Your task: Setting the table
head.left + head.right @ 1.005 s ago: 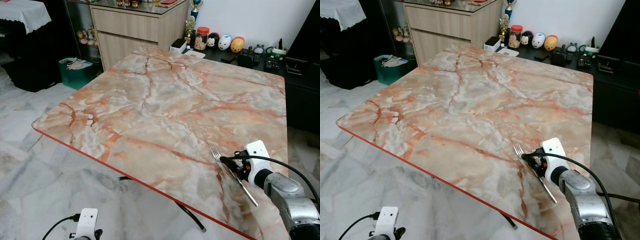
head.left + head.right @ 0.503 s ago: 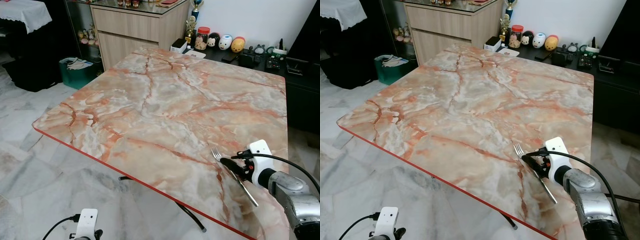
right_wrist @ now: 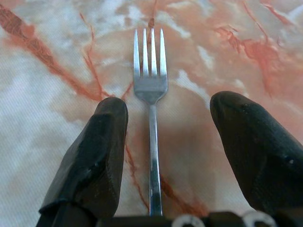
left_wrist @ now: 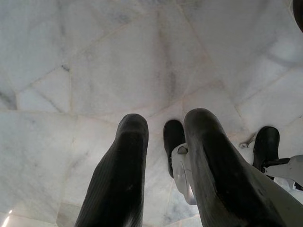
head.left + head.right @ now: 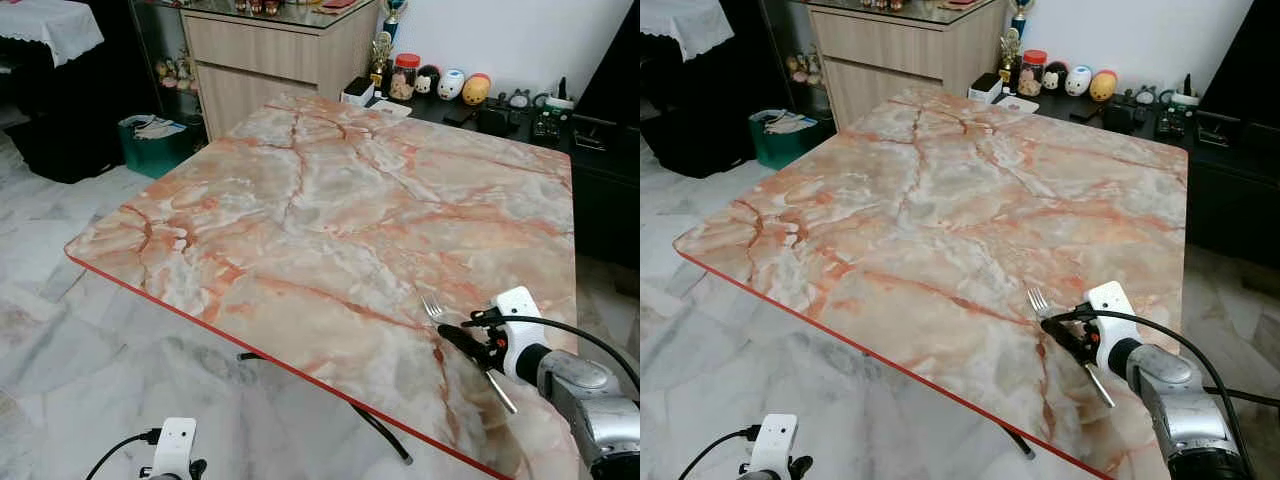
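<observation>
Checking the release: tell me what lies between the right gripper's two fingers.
The fork lies flat on the table between the open fingers, touching neither, seen in the right wrist view.

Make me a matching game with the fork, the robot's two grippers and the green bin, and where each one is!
Things:
1. fork
2. right gripper
3. left gripper
4. green bin

Places:
A. hanging low over the white floor
B. lying flat on the marble table, near its right edge
C. on the floor beside the wooden cabinet
D. open, one finger on each side of the fork's handle

Pairs: 1-B, 2-D, 3-A, 4-C
</observation>
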`<state>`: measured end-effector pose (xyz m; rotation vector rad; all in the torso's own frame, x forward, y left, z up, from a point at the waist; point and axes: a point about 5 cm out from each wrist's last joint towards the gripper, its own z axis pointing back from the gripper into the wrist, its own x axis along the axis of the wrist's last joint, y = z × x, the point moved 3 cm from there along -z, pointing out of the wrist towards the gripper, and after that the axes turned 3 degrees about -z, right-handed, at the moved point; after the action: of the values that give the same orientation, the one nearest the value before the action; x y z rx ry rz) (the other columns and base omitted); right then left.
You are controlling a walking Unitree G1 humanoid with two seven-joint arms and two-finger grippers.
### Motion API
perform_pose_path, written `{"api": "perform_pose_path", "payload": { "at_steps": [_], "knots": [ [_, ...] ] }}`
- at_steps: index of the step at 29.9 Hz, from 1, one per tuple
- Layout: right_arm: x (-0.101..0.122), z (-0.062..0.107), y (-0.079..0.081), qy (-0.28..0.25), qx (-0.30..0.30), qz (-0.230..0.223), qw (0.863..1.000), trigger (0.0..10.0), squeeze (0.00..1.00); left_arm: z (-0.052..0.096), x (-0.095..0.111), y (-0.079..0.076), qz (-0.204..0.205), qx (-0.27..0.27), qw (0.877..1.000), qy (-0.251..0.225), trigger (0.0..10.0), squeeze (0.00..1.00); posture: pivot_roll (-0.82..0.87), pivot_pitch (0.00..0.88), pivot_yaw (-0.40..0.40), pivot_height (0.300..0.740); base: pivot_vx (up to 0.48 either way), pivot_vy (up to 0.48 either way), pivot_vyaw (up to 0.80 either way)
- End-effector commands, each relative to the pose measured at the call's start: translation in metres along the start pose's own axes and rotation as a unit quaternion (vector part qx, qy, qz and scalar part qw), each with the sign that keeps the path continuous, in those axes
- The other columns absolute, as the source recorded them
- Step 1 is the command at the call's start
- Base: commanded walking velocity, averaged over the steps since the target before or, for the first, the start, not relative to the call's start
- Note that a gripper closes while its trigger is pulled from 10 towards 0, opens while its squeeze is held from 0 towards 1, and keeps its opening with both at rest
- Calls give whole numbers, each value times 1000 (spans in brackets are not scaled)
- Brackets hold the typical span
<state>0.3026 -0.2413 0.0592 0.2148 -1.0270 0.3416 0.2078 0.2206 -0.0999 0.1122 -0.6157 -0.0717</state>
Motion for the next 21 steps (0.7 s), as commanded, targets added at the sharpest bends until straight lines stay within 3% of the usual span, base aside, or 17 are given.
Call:
{"api": "perform_pose_path", "payload": {
  "at_steps": [1, 21],
  "knots": [
    [-2, 0, 2, 9, 4, 5, 1000, 10000, 0, 1, -8, 0, -1, -2, 1000, 16, 10000, 0, 85, 0, -29, 740, 0, 0, 0],
    [-27, -7, 20, 38, 23, -15, 999, 9961, 0, 1, -9, -2, 0, -5, 1000, 17, 10000, 0, 84, 0, -39, 740, 0, 0, 0]
  ]
}}
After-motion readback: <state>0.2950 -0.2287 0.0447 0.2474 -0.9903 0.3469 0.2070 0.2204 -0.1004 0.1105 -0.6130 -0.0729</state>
